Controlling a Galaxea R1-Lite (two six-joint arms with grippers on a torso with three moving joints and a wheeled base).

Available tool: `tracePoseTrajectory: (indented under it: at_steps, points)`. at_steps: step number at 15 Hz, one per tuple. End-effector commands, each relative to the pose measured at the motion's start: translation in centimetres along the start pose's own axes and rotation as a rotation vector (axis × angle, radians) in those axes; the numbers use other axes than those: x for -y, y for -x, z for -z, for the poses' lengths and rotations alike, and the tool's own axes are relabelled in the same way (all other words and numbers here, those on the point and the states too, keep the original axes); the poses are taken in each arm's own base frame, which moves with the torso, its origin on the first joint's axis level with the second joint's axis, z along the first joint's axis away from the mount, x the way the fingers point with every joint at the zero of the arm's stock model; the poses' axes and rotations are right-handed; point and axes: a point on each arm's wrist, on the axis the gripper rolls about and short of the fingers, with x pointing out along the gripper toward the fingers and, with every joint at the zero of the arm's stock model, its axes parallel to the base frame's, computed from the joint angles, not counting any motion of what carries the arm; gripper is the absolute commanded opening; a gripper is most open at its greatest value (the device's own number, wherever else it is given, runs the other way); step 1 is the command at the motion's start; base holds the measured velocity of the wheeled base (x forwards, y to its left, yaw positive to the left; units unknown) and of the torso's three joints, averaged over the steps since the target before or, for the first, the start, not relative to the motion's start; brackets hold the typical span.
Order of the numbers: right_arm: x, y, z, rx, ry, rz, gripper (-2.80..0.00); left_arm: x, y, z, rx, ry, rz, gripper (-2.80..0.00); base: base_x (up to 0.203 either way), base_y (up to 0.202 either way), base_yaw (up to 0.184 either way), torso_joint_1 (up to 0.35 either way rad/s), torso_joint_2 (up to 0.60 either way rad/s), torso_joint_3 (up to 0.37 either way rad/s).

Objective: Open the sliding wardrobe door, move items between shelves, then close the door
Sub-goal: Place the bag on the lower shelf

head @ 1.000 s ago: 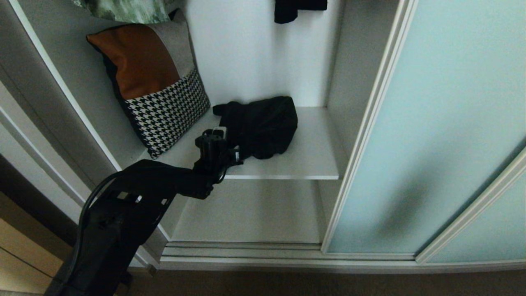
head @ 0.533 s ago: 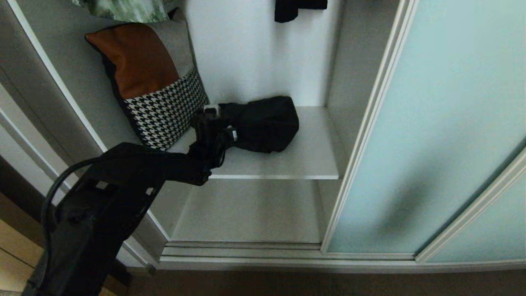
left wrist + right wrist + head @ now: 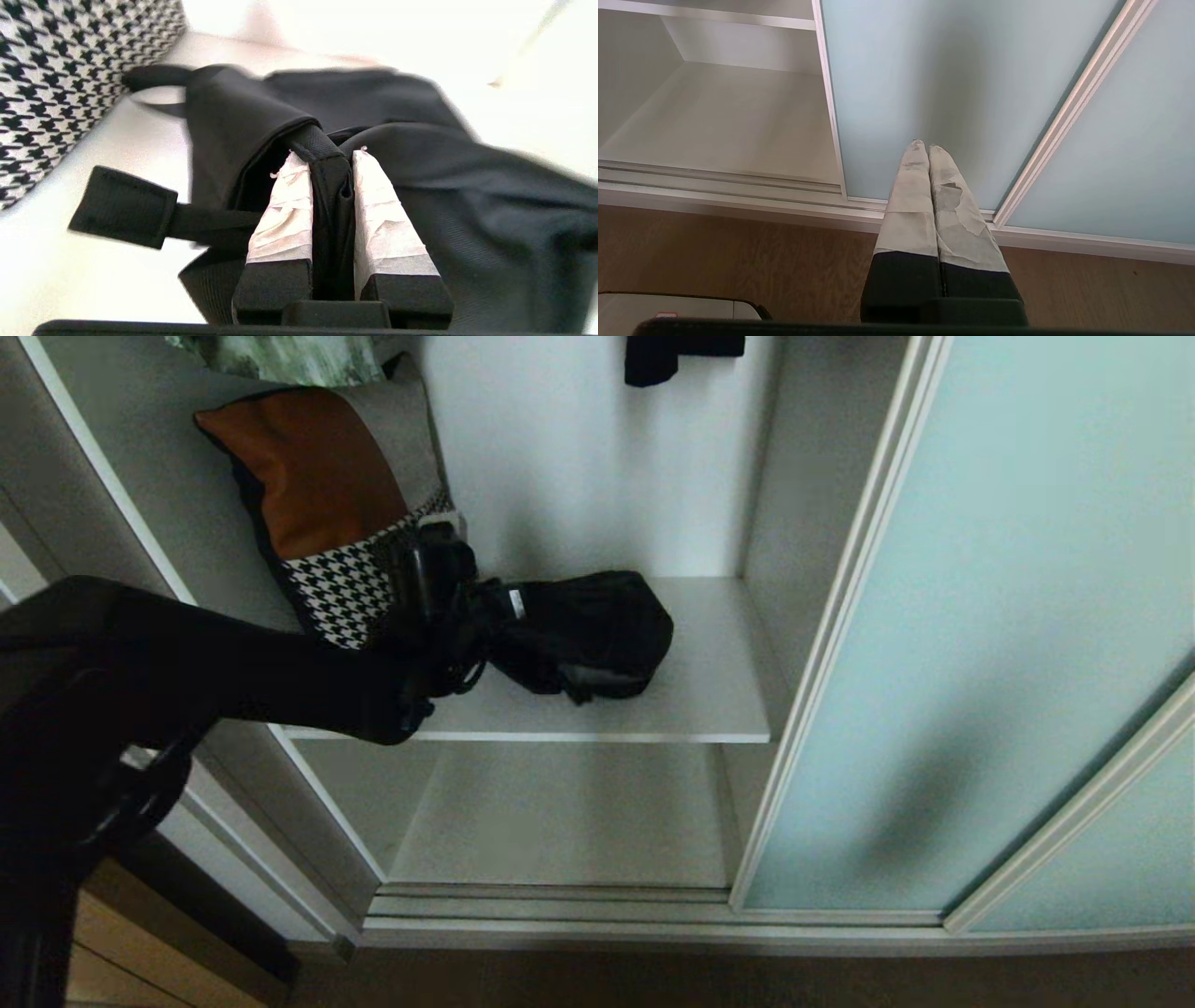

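Note:
The black fabric bundle lies on the upper white shelf, its near left end lifted off the board. My left gripper is shut on a folded edge of that bundle; in the left wrist view the cloth is pinched between the taped fingers of the gripper, and a strap end hangs loose beside them. The sliding wardrobe door of frosted aqua glass stands slid to the right, leaving the compartment open. My right gripper is shut and empty, parked low in front of the door.
A brown, grey and houndstooth cushion leans on the left wall, right behind my left wrist. The lower shelf is bare. A dark garment and green fabric hang above. The door track runs along the wood floor.
My left gripper closed on the bundle's near edge, then rose and moved left toward the cushion, pulling that end of the bundle up. The right arm has not moved.

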Motion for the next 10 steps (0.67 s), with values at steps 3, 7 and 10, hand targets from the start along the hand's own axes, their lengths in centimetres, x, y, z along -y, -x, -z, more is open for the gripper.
tracePoseTrajectory:
  at_steps: [3, 7, 10]
  points:
    - [0.0, 0.0, 0.0, 0.002, 0.001, -0.001, -2.8, 0.9, 6.9, -6.9, 0.044, 0.037, 0.041, -2.8, 0.0, 0.0, 0.0, 0.0, 0.0, 0.0]
    - [0.0, 0.0, 0.0, 0.002, 0.0, -0.001, -2.8, 0.0, 12.5, -10.0, 0.022, 0.03, 0.046, -2.8, 0.0, 0.0, 0.0, 0.0, 0.0, 0.0]
    - [0.0, 0.0, 0.0, 0.002, 0.001, -0.002, -2.8, -0.9, 15.7, -10.9, 0.02, 0.022, 0.021, -2.8, 0.0, 0.0, 0.0, 0.0, 0.0, 0.0]
